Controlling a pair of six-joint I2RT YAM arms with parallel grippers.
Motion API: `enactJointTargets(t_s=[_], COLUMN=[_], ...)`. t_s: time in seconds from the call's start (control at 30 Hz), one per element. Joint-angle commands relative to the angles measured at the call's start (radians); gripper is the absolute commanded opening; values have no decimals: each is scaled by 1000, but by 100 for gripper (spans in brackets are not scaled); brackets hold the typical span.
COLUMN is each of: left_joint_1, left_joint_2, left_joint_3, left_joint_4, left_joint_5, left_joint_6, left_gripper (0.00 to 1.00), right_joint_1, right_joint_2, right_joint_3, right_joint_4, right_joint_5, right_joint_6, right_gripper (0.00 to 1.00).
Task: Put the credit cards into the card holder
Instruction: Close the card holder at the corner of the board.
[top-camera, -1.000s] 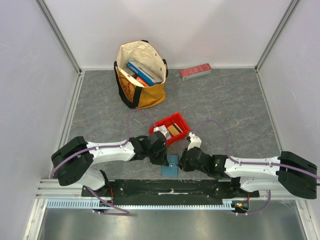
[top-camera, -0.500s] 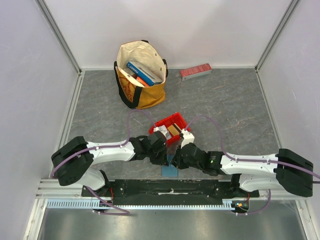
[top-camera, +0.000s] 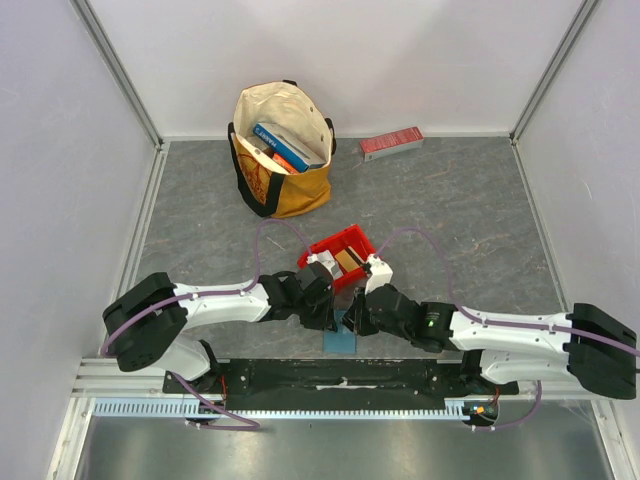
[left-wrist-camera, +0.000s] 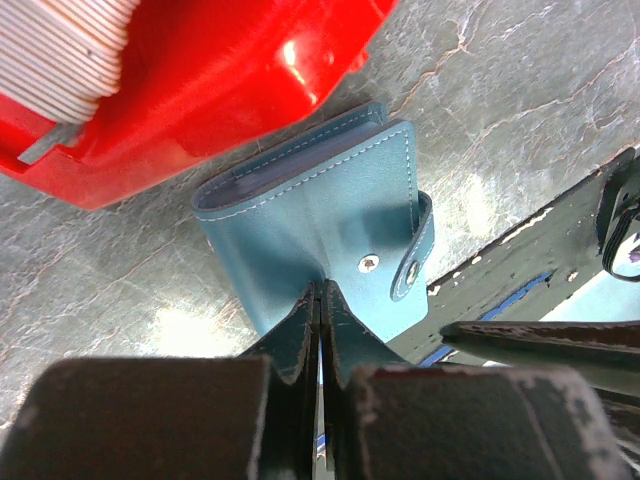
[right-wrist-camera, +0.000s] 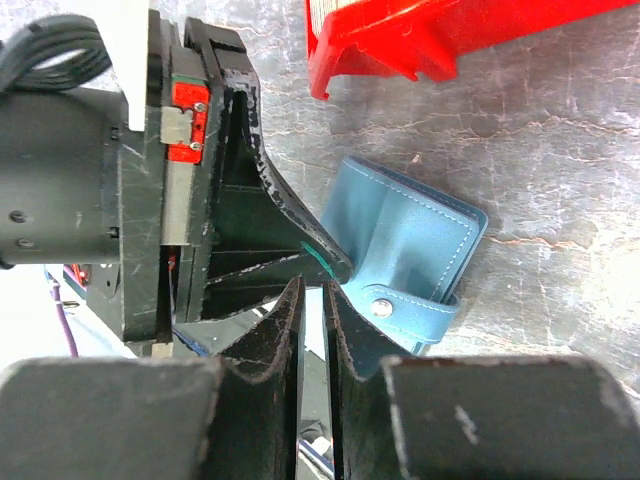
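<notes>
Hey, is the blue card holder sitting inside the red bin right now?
No, the card holder lies folded on the grey table, outside the red bin.

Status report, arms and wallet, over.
Left tool shut at edge of teal folding card holder. Right tool slightly open by its tab. Holder closed; red plastic bin alongside.

Robot lab cell: white panel walls (top-camera: 350, 60), aluminium frame posts (top-camera: 118, 70).

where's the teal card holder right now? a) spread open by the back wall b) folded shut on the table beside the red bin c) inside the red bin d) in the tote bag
b: the card holder lies folded on the table just outside the red bin
</notes>
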Motion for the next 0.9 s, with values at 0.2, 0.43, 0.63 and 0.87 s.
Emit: enactJointTargets(t_s=[0.2, 0.43, 0.63, 0.87], left_joint_1=[-1, -1, -2, -2], left_joint_2=[24, 26, 16, 19], left_joint_3=[-10, -6, -7, -7], left_joint_4=[8, 13, 8, 8], left_joint_5=[-7, -1, -4, -4], left_joint_6=[-8, -2, -5, -2], left_gripper=[2, 2, 2, 2], right_joint_1=[6, 6, 6, 6], right_joint_2=[-63, -126, -125, -121], right_joint_3=[-25, -53, -42, -31], right_joint_4=[-124, -127, -162, -190], right_joint_5=[71, 115, 160, 154], right_joint_6=[69, 73, 99, 126], right_gripper=[17, 18, 19, 19])
